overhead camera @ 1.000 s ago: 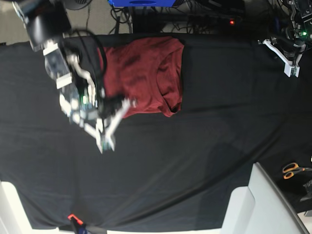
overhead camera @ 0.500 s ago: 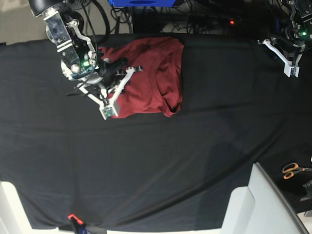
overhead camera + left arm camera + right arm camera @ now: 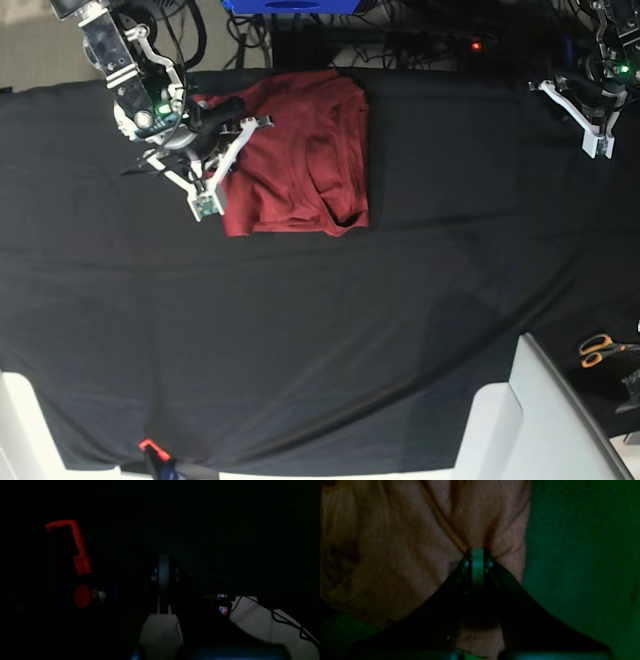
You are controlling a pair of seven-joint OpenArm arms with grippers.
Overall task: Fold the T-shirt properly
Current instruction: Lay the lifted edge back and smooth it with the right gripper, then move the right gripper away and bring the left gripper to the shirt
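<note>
A plain brick-red T-shirt of thin soft knit fabric [image 3: 300,160] is seen lying on the black cloth-covered worktop [image 3: 350,330], close to the far edge and gathered into a compact, roughly rectangular bundle with several creases and a curled fold along the side nearest the middle of the worktop. The right pincer [image 3: 222,165] is positioned at the outer edge of the T-shirt, its white fingers [image 3: 208,197] angled over the red fabric and the black cloth beside it. In the right wrist view the right pincer [image 3: 477,555] is shown pressed together, with the T-shirt [image 3: 402,555] puckered into radiating wrinkles just ahead of its tips; whether a fold of fabric is pinched between them cannot be told, as the tips meet right at the cloth. To one side of the T-shirt in that view only dark worktop cloth [image 3: 582,567] is seen. The left pincer [image 3: 598,125] is held well apart from the T-shirt, over the opposite far corner of the worktop, and is pressed together with nothing between its fingers; the left wrist view is almost wholly dark. A pair of orange-handled scissors [image 3: 600,349] is found beyond the worktop edge, far from the T-shirt, near a pale grey panel [image 3: 540,420].
</note>
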